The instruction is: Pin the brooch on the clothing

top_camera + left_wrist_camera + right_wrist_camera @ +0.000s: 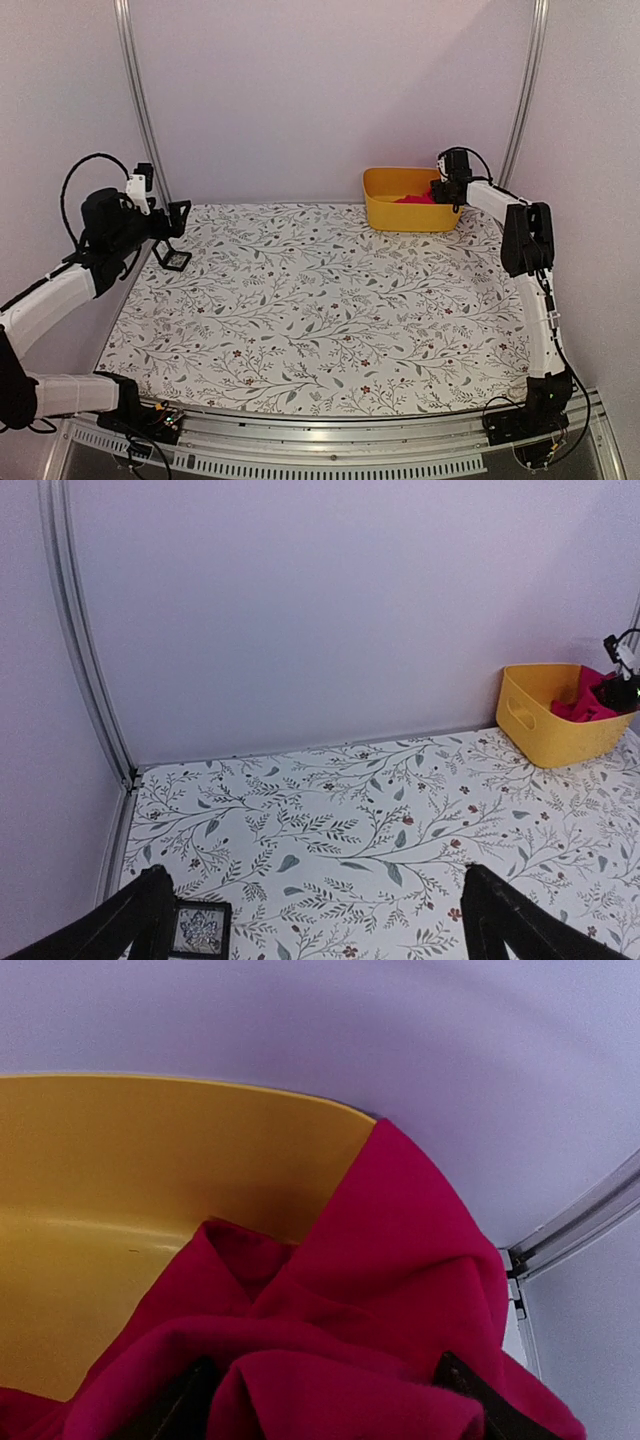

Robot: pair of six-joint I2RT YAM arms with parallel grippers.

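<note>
The shirt (pixel 400 1260) is soft, light and limp. It will sag and drag rather than lift as one piece, so a thick fold is the best hold, taken deep enough that the cloth cannot slip out. It lies crumpled inside the yellow bin (pixel 150 1180), one hump rising above the bin's far rim, and nothing else shows in the bin.

The right gripper (pixel 325 1400) is down in the bin with its jaws apart, straddling a bunched fold, not visibly pinched shut on it.

The left gripper (pixel 315 920) hovers with jaws spread wide, holding nothing, well apart from the bin across the tabletop (pixel 320 320). Just under it sits a small black tray (pixel 200 930). The brooch is too small to make out, and I cannot tell if it lies in that tray. It is likely hard, tiny and fiddly, and should be gripped by its edges.
</note>
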